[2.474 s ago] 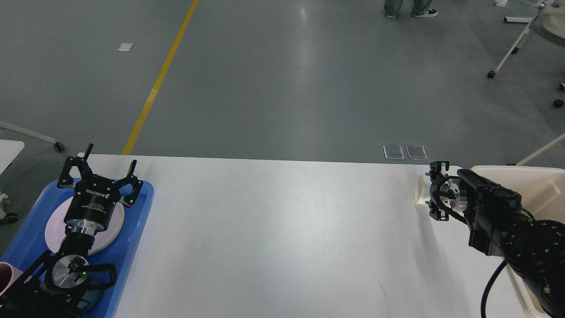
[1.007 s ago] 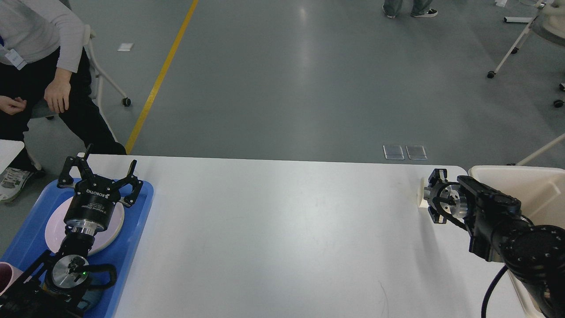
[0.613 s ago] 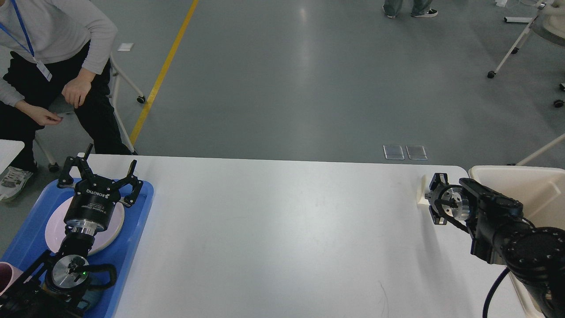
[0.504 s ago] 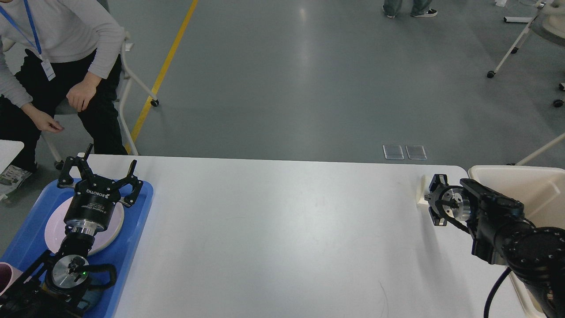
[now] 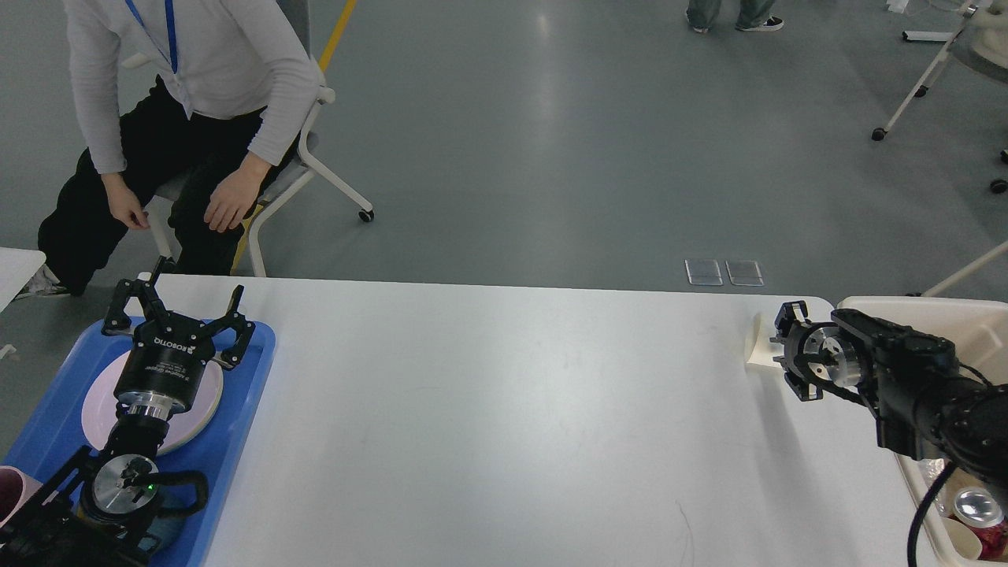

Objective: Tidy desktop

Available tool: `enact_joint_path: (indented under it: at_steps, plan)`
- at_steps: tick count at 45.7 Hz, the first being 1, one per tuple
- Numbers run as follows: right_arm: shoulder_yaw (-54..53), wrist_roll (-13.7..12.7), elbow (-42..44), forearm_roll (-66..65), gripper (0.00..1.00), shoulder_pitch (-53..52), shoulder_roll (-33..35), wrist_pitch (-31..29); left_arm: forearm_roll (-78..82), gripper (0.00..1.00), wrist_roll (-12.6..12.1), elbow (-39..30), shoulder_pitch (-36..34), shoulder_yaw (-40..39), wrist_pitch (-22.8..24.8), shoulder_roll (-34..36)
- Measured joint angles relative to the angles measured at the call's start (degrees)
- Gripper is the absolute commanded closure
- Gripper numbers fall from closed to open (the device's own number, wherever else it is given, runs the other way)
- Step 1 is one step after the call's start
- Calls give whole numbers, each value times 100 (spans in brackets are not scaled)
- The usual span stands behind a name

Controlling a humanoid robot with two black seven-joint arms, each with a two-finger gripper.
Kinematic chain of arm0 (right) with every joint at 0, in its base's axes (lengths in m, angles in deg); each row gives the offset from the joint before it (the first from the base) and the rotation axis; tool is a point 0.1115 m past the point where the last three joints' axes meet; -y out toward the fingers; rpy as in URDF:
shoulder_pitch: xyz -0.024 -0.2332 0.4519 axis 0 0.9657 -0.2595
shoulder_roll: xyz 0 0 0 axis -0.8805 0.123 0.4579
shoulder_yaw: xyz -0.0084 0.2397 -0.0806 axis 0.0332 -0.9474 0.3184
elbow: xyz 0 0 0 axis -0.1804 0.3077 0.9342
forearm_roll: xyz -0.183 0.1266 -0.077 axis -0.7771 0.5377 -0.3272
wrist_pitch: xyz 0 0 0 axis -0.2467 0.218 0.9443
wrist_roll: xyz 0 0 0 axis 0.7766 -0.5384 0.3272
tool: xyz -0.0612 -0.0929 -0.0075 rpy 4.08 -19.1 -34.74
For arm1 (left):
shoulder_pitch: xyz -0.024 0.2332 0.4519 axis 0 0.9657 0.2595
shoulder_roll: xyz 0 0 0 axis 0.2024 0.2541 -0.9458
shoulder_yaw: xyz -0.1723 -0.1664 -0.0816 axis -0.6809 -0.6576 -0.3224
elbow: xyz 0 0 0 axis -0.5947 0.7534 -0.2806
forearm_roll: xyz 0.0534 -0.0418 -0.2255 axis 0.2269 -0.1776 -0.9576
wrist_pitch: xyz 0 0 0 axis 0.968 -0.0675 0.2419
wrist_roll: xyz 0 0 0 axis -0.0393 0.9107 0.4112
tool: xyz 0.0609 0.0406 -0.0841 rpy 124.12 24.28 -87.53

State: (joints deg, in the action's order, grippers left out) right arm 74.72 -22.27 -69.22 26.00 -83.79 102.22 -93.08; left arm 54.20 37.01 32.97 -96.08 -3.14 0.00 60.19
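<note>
across whole view: desktop [image 5: 504, 409] long axis runs left-right.

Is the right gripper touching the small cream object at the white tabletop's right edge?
Cannot tell. In the head view the right gripper overlaps the small cream object end-on, hiding its fingers and any contact or gap above the white tabletop.
</note>
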Motion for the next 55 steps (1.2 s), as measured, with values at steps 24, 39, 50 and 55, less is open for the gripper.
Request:
enact_joint_path:
  at_steps: [24, 39, 50, 55]
  plan:
    - [4214, -35, -3625, -1312, 0, -4123, 83, -2917, 0, 4, -9, -7, 0, 0, 10, 0]
    - [4853, -47, -5719, -1309, 0, -7070, 105, -4408, 0, 4, -17, -7, 0, 0, 10, 0]
    - [4832, -48, -6885, -1272, 0, -8638, 622, -5116, -1, 4, -17, -3, 0, 0, 10, 0]
    - [4899, -44, -7177, -1272, 0, -8925, 671, -5174, 0, 4, -17, -3, 0, 0, 10, 0]
